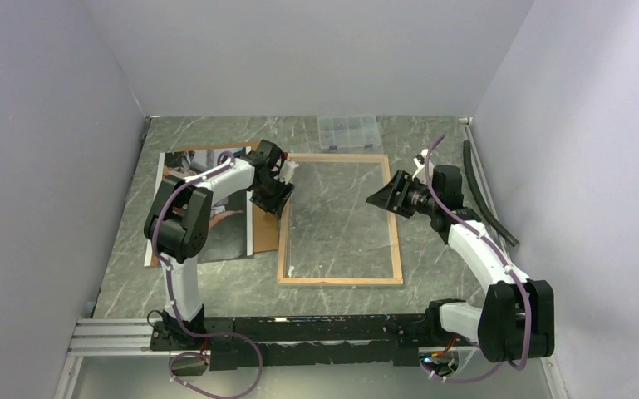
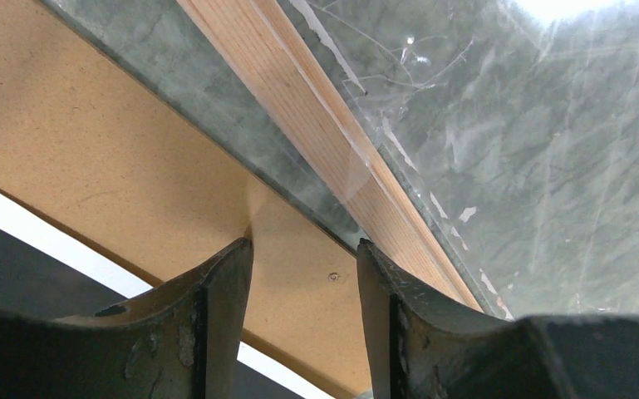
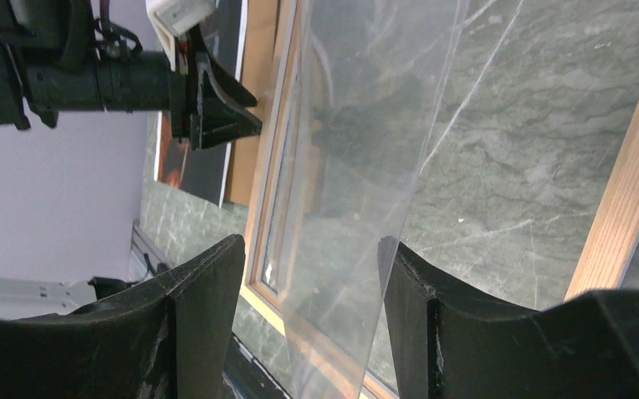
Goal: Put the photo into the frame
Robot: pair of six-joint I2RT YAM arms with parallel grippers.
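Observation:
The frame (image 1: 340,280) lies back up mid-table, light wood border showing, with its clear pane (image 1: 341,212) askew in it. The photo (image 1: 191,179) lies left of it, on the brown backing board (image 1: 263,233). My left gripper (image 1: 272,198) is open and empty over the board's right edge (image 2: 91,141), just beside the frame's left rail (image 2: 299,108). My right gripper (image 1: 385,198) is open at the frame's right side. In the right wrist view its jaws (image 3: 312,245) stand around the pane's raised edge (image 3: 420,166), near the right finger (image 3: 407,274).
A small clear compartment box (image 1: 347,130) sits at the back, just behind the frame. A black hose (image 1: 486,195) lies along the right wall. The arms' mounting rail (image 1: 299,328) runs along the near edge. Walls enclose the table on three sides.

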